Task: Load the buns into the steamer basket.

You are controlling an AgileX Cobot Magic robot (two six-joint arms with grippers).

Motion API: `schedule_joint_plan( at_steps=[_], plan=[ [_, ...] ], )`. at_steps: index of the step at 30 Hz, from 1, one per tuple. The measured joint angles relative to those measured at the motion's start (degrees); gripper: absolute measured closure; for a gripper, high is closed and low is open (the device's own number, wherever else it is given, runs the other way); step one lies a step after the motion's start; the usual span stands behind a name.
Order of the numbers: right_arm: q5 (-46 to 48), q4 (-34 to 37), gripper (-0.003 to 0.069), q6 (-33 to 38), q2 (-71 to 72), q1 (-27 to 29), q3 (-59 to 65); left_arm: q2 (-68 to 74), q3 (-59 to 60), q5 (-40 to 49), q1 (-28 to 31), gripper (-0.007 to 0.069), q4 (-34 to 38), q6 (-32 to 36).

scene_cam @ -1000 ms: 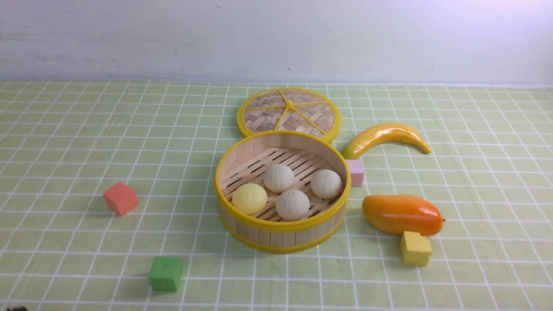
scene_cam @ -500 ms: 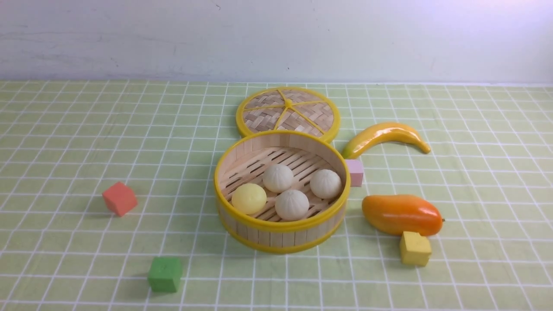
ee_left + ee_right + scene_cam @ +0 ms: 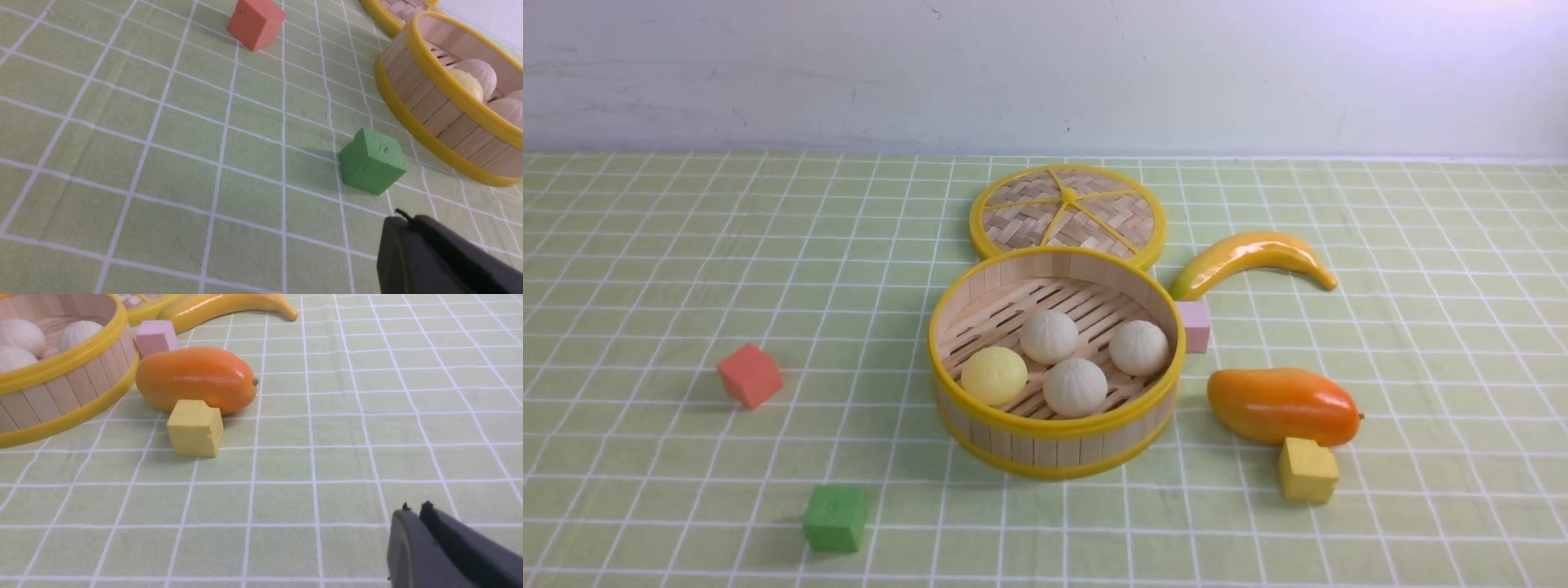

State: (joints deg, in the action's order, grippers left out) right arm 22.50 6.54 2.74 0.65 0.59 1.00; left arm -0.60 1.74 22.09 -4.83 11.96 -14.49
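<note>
Left gripper point(image 3: 399, 216), dark matte plastic: jaws pressed together, empty, low over the green white-checked cloth of the worktop point(image 3: 645, 269) near the green foam cube point(image 3: 372, 166). Right gripper point(image 3: 414, 508): jaws all but together, nothing between them, near the yellow foam cube point(image 3: 195, 428).

Four small round toy buns, all on the slatted floor of the round bamboo steamer basket with yellow rims point(image 3: 1054, 429), mid-worktop:
- smooth pale yellow bun point(image 3: 994, 376)
- three off-white buns with faint pleats point(image 3: 1049, 336) point(image 3: 1139, 347) point(image 3: 1076, 387), matte

Judged complete, with only parking the arms left. Best done by keeping both arms wide of the light basket wall, so the round buns do not roll.

Also present: flat woven bamboo lid point(image 3: 1067, 212) touching the basket on its far-edge side, and a glossy orange mango point(image 3: 1282, 406).
</note>
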Motion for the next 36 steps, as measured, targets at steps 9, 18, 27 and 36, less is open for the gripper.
schedule_joint_plan(
  at_steps=[9, 18, 27, 36],
  plan=[
    [-0.05, 0.00, 0.0616, 0.00, 0.00, 0.00, 0.00, 0.00, 0.00, 0.00, 0.00, 0.0638, 0.00, 0.00],
    [-0.05, 0.00, 0.0603, 0.00, 0.00, 0.00, 0.00, 0.00, 0.00, 0.00, 0.00, 0.0637, 0.00, 0.00],
    [-0.05, 0.00, 0.0589, 0.00, 0.00, 0.00, 0.00, 0.00, 0.00, 0.00, 0.00, 0.0635, 0.00, 0.00],
    [-0.05, 0.00, 0.0577, 0.00, 0.00, 0.00, 0.00, 0.00, 0.00, 0.00, 0.00, 0.0627, 0.00, 0.00]
  ],
)
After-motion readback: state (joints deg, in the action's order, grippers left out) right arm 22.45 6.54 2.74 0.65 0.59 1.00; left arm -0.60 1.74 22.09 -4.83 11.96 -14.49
